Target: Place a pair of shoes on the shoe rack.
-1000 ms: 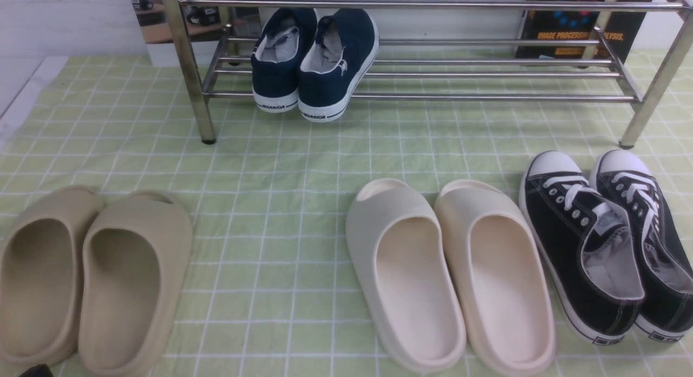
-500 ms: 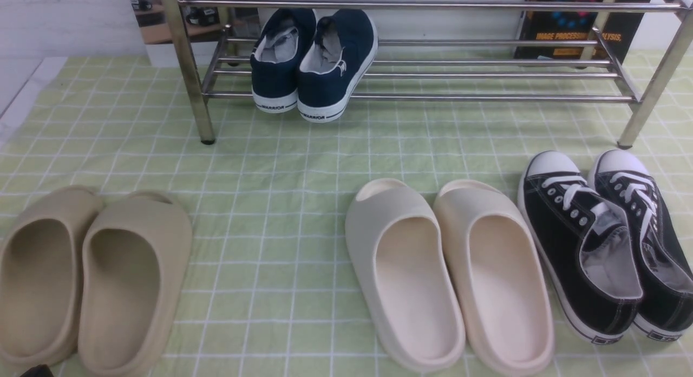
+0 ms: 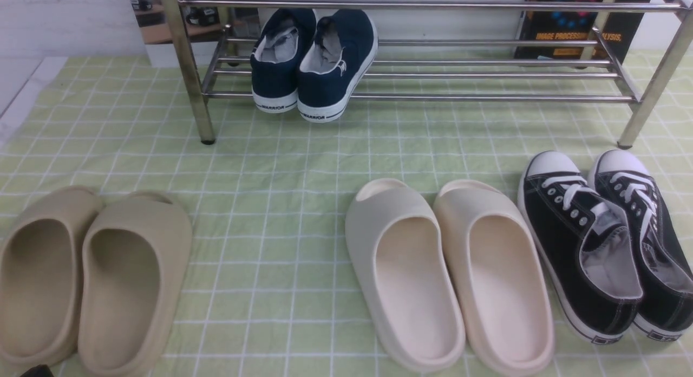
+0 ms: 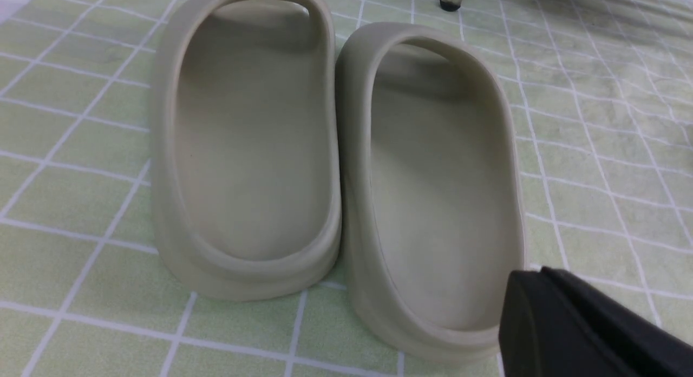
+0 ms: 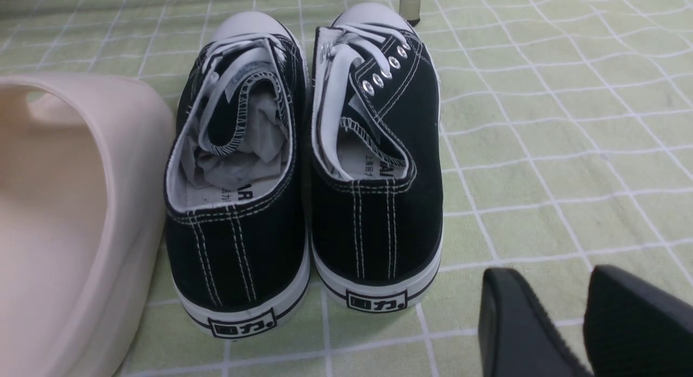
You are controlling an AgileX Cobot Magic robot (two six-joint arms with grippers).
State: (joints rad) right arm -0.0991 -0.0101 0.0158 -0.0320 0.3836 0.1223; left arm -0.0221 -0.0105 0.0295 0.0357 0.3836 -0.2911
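Observation:
The pair of shoes (image 3: pixel 314 63), navy slip-ons with white soles, stands side by side on the low shelf of the chrome shoe rack (image 3: pixel 487 98), towards its left end, heels facing me. No gripper is near it. My left gripper (image 4: pixel 533 277) is shut and empty; it hovers just behind the heel of a beige slide. Only a dark tip of the left gripper (image 3: pixel 35 371) shows in the front view. My right gripper (image 5: pixel 552 282) stands open over the cloth with nothing between its fingers, behind and to the side of the black sneakers' heels.
On the green checked cloth (image 3: pixel 281 166) lie beige slides (image 3: pixel 92 279) at the front left, cream slides (image 3: pixel 449 274) in the middle and black lace-up sneakers (image 3: pixel 606 241) at the right. The rack's legs (image 3: pixel 203 122) stand on the cloth. A dark box (image 3: pixel 574 25) leans behind the rack.

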